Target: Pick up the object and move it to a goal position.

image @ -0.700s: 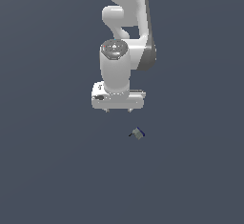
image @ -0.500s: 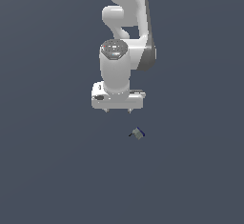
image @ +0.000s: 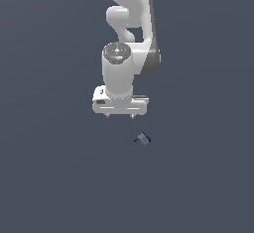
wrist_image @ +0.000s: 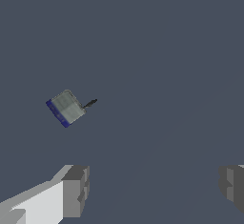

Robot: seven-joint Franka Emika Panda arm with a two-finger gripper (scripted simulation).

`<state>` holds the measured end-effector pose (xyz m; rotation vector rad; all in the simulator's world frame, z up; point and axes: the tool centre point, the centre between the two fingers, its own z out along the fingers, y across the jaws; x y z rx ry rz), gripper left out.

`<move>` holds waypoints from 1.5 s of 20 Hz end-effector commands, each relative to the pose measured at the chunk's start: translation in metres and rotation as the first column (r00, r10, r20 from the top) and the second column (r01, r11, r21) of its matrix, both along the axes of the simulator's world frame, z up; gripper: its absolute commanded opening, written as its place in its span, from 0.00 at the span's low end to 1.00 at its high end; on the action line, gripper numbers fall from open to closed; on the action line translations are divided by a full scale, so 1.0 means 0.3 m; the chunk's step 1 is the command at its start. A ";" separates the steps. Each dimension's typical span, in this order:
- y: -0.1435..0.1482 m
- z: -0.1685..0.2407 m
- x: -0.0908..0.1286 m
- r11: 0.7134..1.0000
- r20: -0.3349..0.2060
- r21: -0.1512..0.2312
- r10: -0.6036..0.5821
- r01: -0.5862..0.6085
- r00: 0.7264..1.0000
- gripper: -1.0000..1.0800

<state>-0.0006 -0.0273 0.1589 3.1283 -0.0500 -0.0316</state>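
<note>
While the arm hung over the plain grey floor (image: 49, 177), these were noted.
Gripper: white gripper (image: 119, 116) pointed down, fingers spread wide and holding nothing; in the wrist view the two grey fingertips (wrist_image: 76, 189) stood far apart with bare floor between.
Object: small grey block with a dark blue edge and a thin dark stub, the object (image: 144, 139) lay on the floor, clear of the fingers, near the gripper toward the exterior view's right and lower.
Contact: none seen; object (wrist_image: 66, 107) sat apart from both fingertips.
</note>
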 end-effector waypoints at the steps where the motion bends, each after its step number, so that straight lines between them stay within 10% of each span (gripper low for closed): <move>1: 0.002 0.000 0.001 1.000 0.000 0.000 -0.002 0.002 1.000 0.96; 17: 0.064 -0.061 0.040 0.981 0.005 0.004 -0.192 0.192 0.981 0.96; 30: 0.168 -0.162 0.093 0.876 0.009 0.009 -0.481 0.481 0.876 0.96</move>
